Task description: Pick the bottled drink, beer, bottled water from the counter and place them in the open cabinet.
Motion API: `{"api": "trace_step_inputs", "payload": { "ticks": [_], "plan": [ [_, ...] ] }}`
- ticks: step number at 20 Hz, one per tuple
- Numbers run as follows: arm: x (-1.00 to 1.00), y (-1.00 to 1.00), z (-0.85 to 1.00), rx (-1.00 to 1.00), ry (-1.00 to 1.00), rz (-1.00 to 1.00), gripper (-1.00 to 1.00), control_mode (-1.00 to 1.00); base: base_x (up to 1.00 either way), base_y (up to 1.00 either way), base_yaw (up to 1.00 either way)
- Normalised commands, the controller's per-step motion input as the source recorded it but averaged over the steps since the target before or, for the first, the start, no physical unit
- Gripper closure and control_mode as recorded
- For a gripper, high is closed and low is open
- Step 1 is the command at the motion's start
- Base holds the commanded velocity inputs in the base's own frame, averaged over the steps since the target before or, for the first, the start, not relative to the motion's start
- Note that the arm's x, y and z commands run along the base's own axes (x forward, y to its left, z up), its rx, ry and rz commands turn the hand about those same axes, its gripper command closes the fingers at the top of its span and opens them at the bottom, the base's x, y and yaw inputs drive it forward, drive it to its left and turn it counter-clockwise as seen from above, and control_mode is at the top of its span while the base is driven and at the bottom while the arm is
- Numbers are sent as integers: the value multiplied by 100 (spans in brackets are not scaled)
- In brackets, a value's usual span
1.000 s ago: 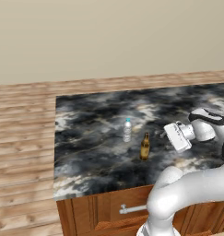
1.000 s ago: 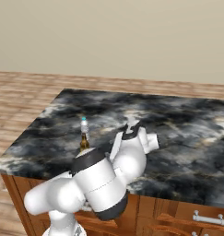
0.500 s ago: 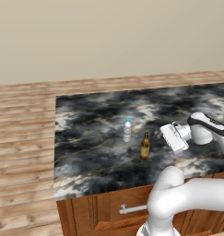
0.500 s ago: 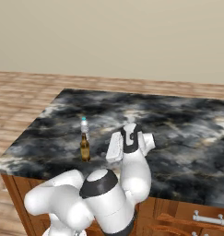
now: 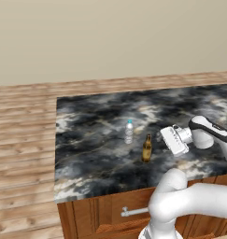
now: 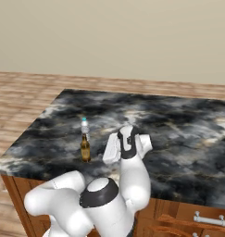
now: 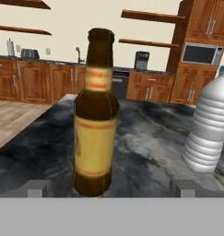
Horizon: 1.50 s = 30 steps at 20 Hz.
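Observation:
The beer (image 5: pixel 146 149) (image 6: pixel 85 149), an amber long-necked bottle with a yellowish label, stands upright on the marbled counter (image 5: pixel 96 140) (image 6: pixel 188 139). Just behind it is the bottled water (image 5: pixel 129 132) (image 6: pixel 84 126), clear with a blue-green cap. My gripper (image 5: pixel 165 140) (image 6: pixel 107 150) hangs level just to the right of the beer, open and holding nothing. In the hand view the beer (image 7: pixel 96 129) fills the left-centre between the spread fingertips of the gripper (image 7: pixel 111 189), with the water (image 7: pixel 210 133) at the right. The bottled drink and the open cabinet are out of view.
The counter's front edge runs just below the beer, with a wooden base and a grey drawer handle (image 5: pixel 133 211) (image 6: pixel 211 220) under it. Wood floor (image 5: pixel 21 140) lies to the left. Far cabinets and a microwave (image 7: pixel 200 54) fill the background.
The hand has slid a little left toward the beer, and the arm's elbow has swung down. The bottles have not moved and the jaws stay open.

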Motion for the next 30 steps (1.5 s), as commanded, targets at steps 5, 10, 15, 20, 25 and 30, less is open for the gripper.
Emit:
{"api": "trace_step_inputs", "payload": {
  "ticks": [5, 10, 15, 20, 25, 30],
  "plan": [
    [-20, 6, 0, 0, 0, -4, -100, -100, 0, 0, 0],
    [-26, 3, 0, 0, 0, -6, -100, -100, 0, 0, 0],
    [-11, 12, 5, 0, 0, -6, -100, -100, 0, 0, 0],
    [-2, 15, 19, 0, 0, -2, -100, -100, 0, 0, 0],
    [0, 13, 10, 0, 0, 0, -100, -100, 0, 0, 0],
    [-1, 17, 3, 0, 0, -1, -100, -100, 0, 0, 0]
  ]
}}
